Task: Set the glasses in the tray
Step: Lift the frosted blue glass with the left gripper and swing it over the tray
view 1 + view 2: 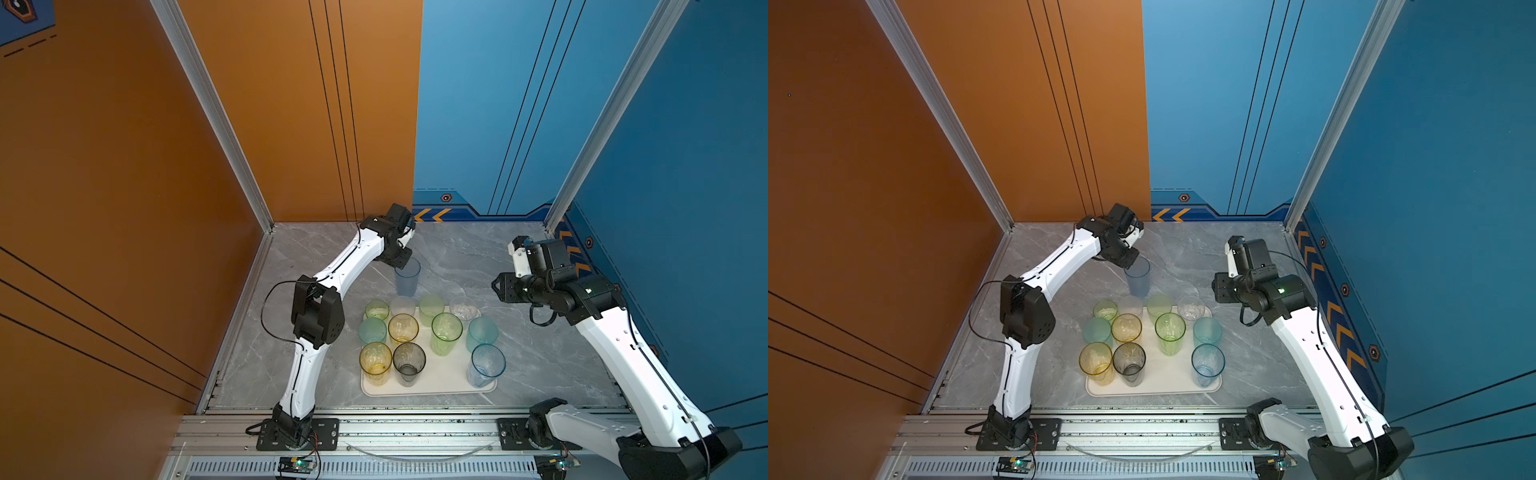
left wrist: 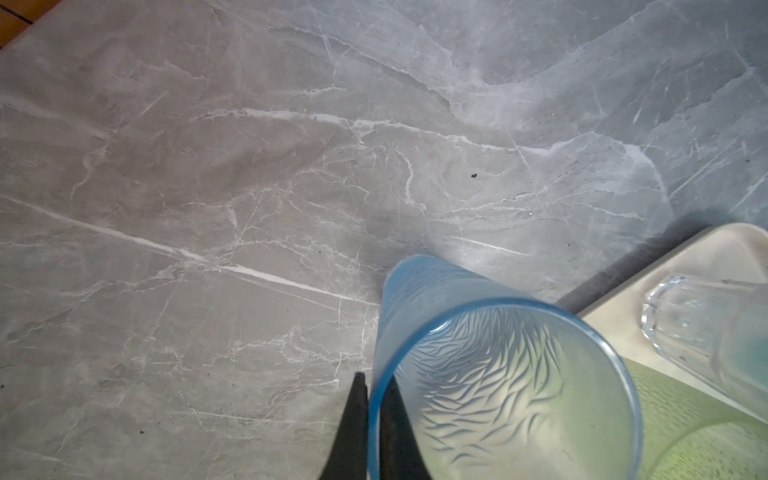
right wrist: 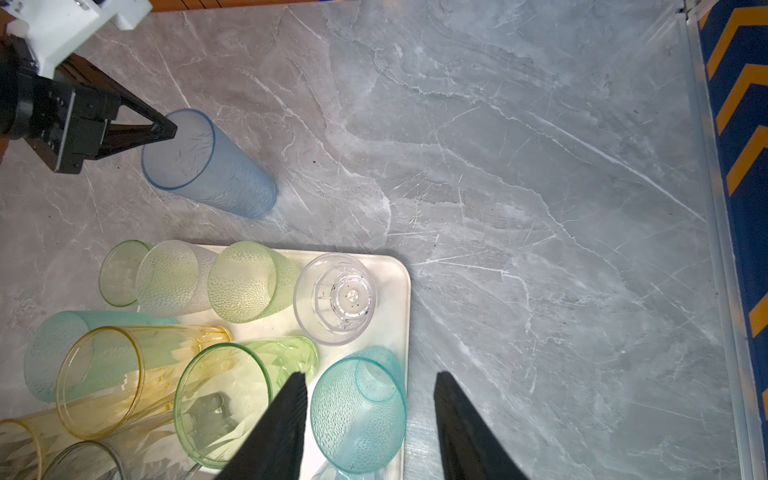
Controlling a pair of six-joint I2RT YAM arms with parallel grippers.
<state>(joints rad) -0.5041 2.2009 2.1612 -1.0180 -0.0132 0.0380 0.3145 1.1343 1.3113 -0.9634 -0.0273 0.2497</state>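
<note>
The left fingers point(image 3: 168, 129) pinch the rim of a frosted blue tumbler point(image 1: 408, 279), one finger inside the mouth and one outside, as the left wrist view shows point(image 2: 478, 374). The tumbler stands on the grey marbled worktop point(image 1: 465, 257), just beyond the far edge of the cream-white tray point(image 1: 440, 376) and clear of it. Eleven other glasses crowd the tray in both top views: a yellow one point(image 1: 375, 362), a smoky grey one point(image 1: 409, 362) and a blue one point(image 1: 487, 365) along the near side, two teal, a second yellow and a tall green in the middle, and two pale green, a frosted clear and a plain clear glass point(image 3: 336, 297) along the far edge. Whether the small green glass point(image 1: 377, 309) and the teal glass point(image 1: 372, 330) at the left edge stand inside the rim cannot be told. The right fingers point(image 1: 497, 286) hang above the worktop off the tray's far right corner, spread partway and holding nothing
</note>
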